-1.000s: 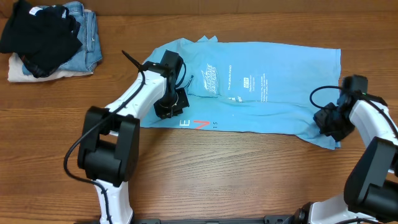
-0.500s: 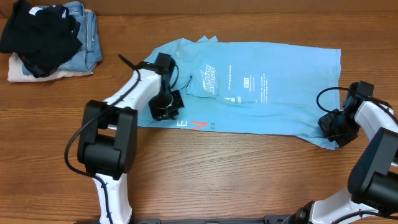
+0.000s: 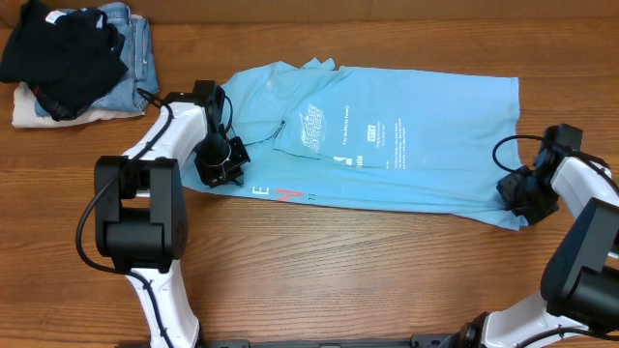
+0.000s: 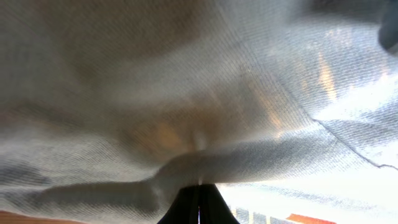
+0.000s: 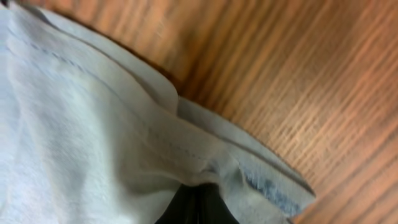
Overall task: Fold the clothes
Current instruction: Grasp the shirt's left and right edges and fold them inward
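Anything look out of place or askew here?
Only the T-shirt: pinched by the left end effector and right end effector, it lies rumpled, its left end folded over, red lettering showing at the near edge. Nothing looks damaged.

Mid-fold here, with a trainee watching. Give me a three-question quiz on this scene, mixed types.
1. True or false: the left gripper and right gripper are both shut on the T-shirt.
2. What lies on top of the jeans? A. black garment B. a towel C. a red cap
3. Fill in: the T-shirt end nearer the jeans is held by the ____ gripper.
Key: 1 true; 2 A; 3 left.
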You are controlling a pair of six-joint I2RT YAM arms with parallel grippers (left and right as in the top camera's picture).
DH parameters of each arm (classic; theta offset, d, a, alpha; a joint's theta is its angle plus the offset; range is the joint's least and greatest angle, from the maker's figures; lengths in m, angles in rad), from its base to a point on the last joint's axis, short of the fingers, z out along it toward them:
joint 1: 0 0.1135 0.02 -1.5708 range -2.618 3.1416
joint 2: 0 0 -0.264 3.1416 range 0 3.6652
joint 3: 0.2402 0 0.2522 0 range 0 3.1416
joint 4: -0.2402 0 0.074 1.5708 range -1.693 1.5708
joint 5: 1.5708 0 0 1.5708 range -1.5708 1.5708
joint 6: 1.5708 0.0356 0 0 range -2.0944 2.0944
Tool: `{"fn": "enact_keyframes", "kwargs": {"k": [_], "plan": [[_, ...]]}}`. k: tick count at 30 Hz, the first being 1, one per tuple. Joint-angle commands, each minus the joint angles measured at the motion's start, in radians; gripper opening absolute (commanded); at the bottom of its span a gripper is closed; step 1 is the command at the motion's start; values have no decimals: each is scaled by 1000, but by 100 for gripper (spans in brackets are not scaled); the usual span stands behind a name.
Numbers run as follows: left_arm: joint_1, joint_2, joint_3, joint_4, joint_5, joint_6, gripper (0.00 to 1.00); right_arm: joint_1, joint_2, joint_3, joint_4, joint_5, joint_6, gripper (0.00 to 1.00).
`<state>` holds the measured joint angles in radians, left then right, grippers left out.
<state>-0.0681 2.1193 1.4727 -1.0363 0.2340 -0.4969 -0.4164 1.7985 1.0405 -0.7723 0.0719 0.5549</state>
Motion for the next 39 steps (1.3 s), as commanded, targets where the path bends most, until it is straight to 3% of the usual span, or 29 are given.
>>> {"fn": "enact_keyframes", "kwargs": {"k": [1, 8, 14, 20, 39], "plan": [[42, 48, -7, 5, -181, 30, 4, -5, 21, 13, 20, 51, -36, 4], [42, 44, 54, -42, -194, 30, 4, -5, 21, 97, -45, -80, -99, 4], [41, 44, 168, -151, -219, 29, 4, -4, 21, 200, -220, -118, -100, 4], [41, 44, 209, -187, -216, 25, 10, 13, 21, 203, -376, -259, -170, 5], [43, 44, 209, -197, -223, 54, 12, 27, 22, -40, -159, -148, -63, 11]]}}
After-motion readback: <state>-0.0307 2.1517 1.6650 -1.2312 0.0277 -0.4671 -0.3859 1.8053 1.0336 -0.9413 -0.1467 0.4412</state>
